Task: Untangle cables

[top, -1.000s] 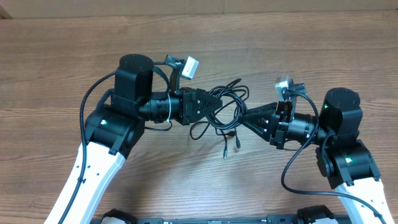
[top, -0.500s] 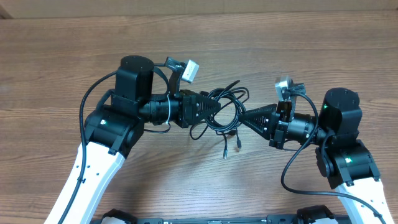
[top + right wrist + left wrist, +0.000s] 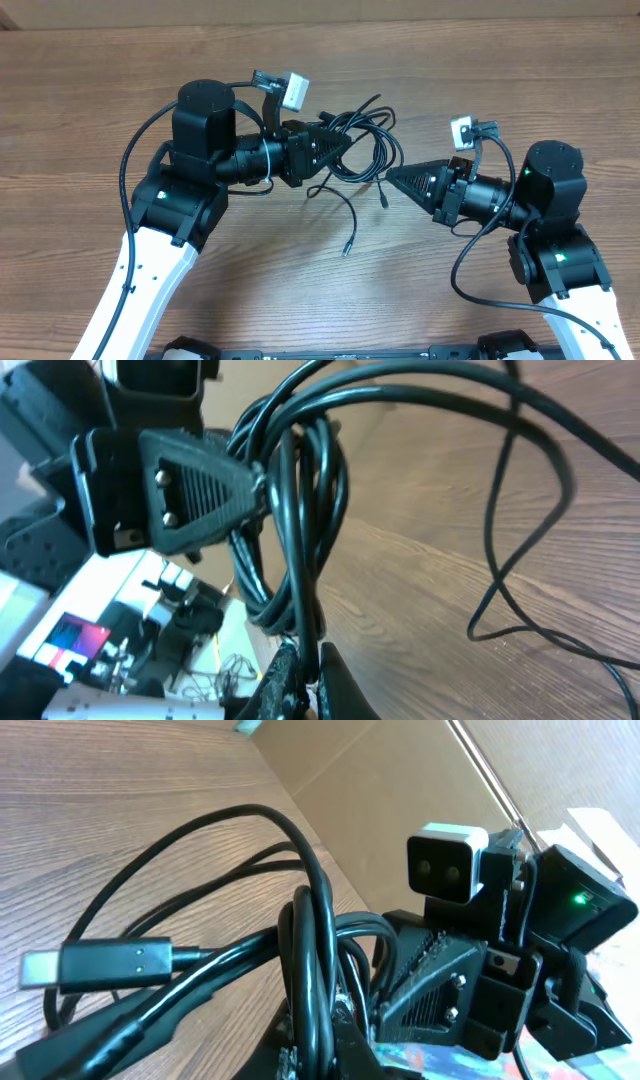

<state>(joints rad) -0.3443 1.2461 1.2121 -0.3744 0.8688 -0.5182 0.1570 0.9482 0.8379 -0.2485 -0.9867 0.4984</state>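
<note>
- Thin black cables (image 3: 318, 960) in one tangled bunch are held up between my two grippers, over the brown wooden table (image 3: 500, 80). I judge the step in hand is drawing the bunch apart.
- My left gripper (image 3: 340, 150) has its fingers pressed together on the loops at one side.
- My right gripper (image 3: 392, 180) pinches some strands at the opposite side.
- Small plugs on loose ends hang above the table.
- Next I should pull my hands apart slowly; a fast pull may tighten the knot.
</note>
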